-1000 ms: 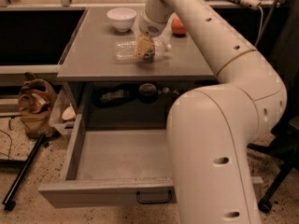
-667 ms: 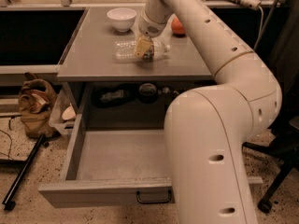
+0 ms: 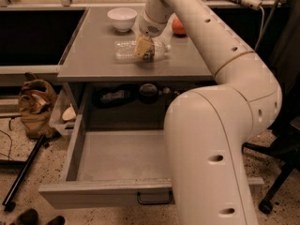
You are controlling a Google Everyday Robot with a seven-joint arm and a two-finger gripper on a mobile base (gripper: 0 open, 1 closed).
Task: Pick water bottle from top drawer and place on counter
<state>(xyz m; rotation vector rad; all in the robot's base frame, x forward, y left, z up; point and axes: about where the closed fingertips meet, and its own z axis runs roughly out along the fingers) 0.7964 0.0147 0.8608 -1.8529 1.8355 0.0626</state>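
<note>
The water bottle (image 3: 124, 49), clear ribbed plastic, lies on its side on the grey counter (image 3: 93, 60), near the middle. My gripper (image 3: 144, 49) reaches down from the white arm and is opening at the bottle's middle, where its label band is mostly hidden by a tan finger (image 3: 142, 46). The bottle rests on the counter surface. The top drawer (image 3: 122, 156) is pulled fully open below, its grey floor bare, with a black handle (image 3: 153, 199) on the front panel. My arm's big white elbow covers the drawer's right part.
A white bowl (image 3: 122, 18) and an orange round object (image 3: 178, 27) stand at the counter's back. Dark items lie in the cavity behind the drawer (image 3: 140, 93). A brown bag (image 3: 36, 108) and a black pole (image 3: 23, 170) are on the floor at left; chair legs (image 3: 281, 182) are at right.
The gripper and bottle stay in the same spot on the counter. The arm's elbow has shifted slightly toward the left of the view.
</note>
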